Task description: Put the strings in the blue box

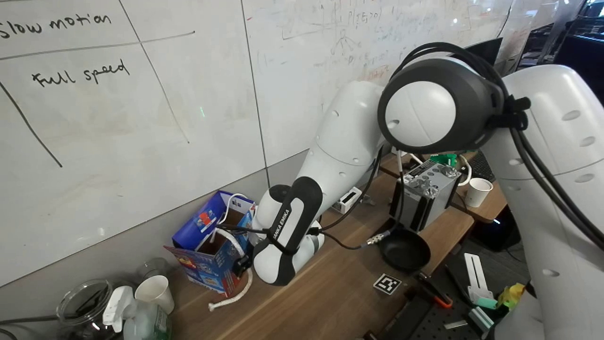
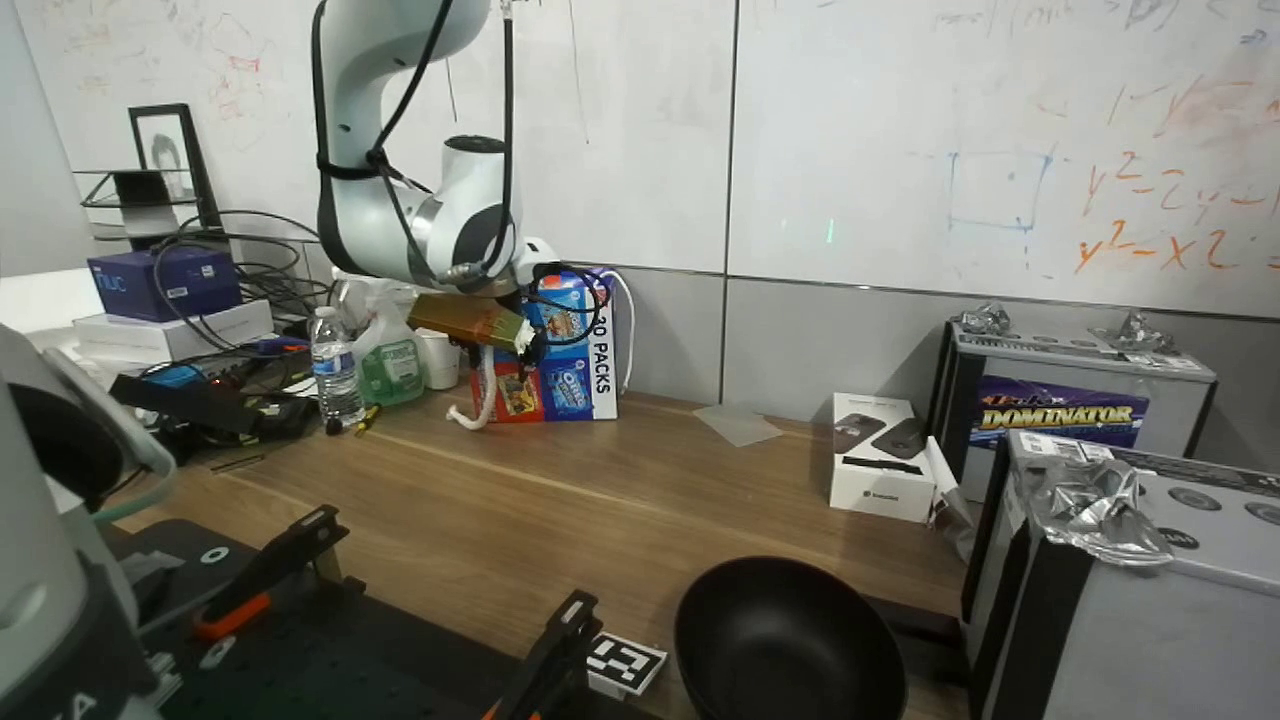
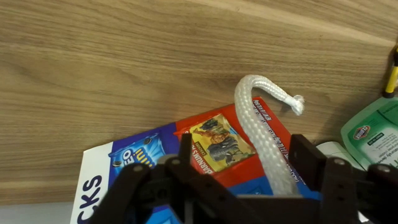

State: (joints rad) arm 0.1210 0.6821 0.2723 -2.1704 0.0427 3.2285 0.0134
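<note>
The blue box (image 1: pixel 207 267) stands open-topped against the whiteboard wall; its printed side also shows in an exterior view (image 2: pixel 570 390) and the wrist view (image 3: pixel 217 177). A thick white string (image 1: pixel 230 236) comes over the box's rim and hangs down outside; its frayed end (image 3: pixel 298 104) is close to the table. A thinner cord loop lies over the flap, and cord (image 2: pixel 630 330) hangs down the box's far edge. My gripper (image 3: pixel 244 144) is open beside the box, with the thick string running between its fingers, not gripped. In an exterior view, the gripper (image 1: pixel 241 265) is partly hidden.
A spray bottle (image 2: pixel 390 365), paper cup (image 1: pixel 155 293), water bottle (image 2: pixel 336 370) and glass jar (image 1: pixel 85 302) stand close by the box. A black pan (image 2: pixel 790 640), white carton (image 2: pixel 880 485) and grey devices (image 2: pixel 1150 580) are farther along the table.
</note>
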